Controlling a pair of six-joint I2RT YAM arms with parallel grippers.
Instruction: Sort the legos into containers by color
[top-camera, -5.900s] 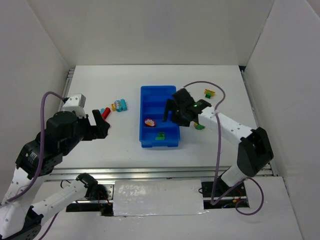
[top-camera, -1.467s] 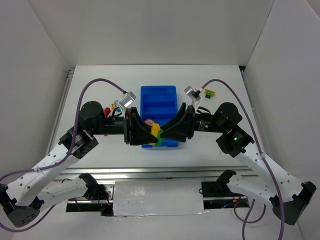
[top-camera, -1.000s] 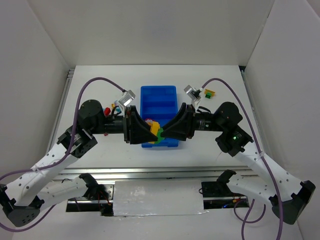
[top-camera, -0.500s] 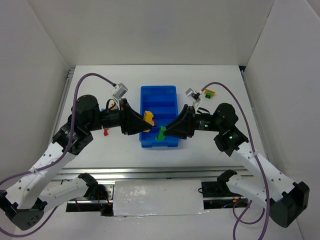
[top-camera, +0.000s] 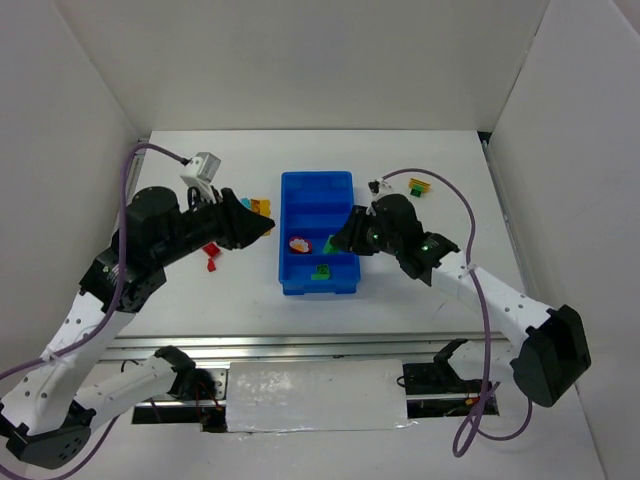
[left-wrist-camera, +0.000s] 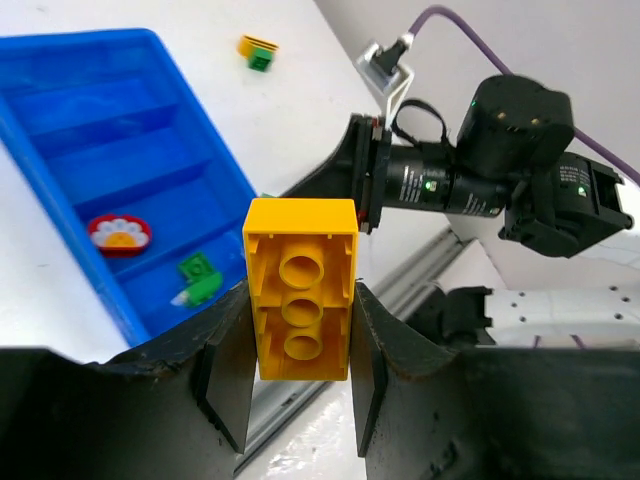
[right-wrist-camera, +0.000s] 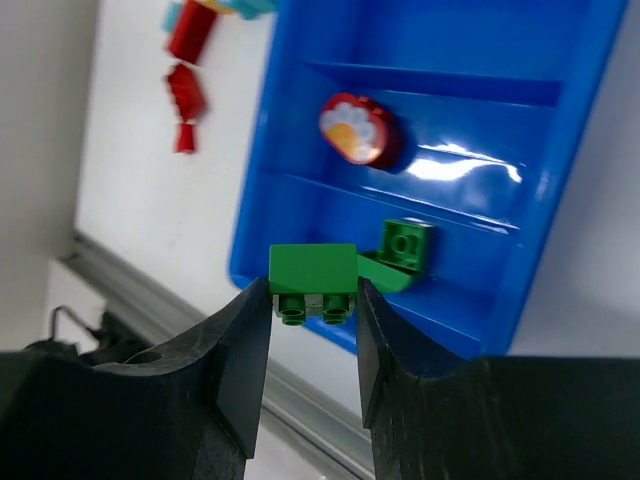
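Observation:
My left gripper (left-wrist-camera: 300, 335) is shut on a yellow lego (left-wrist-camera: 300, 300), studs facing away; from above it (top-camera: 262, 218) hangs left of the blue tray (top-camera: 318, 185). A green lego (right-wrist-camera: 313, 270) is clamped in my right gripper (right-wrist-camera: 313, 305), which hovers by the near end of the tray (right-wrist-camera: 560, 70); in the top view this gripper (top-camera: 335, 243) sits over the tray's right side. The nearest container holds a green lego (right-wrist-camera: 405, 248) (top-camera: 322, 271). The one behind it holds a red and white piece (right-wrist-camera: 357, 130) (top-camera: 298, 243). The two far containers look empty.
Red legos (top-camera: 211, 250) (right-wrist-camera: 186, 95) lie on the table left of the tray, partly under the left arm. A yellow-and-green lego (top-camera: 418, 186) (left-wrist-camera: 258, 52) sits at the back right. White walls enclose the table, and a metal rail (top-camera: 300, 345) runs along its near edge.
The grippers, joined tip to tip over the tray's near end a second ago, have pulled apart. The left carried the yellow lego back left; the right took the green lego over the tray.

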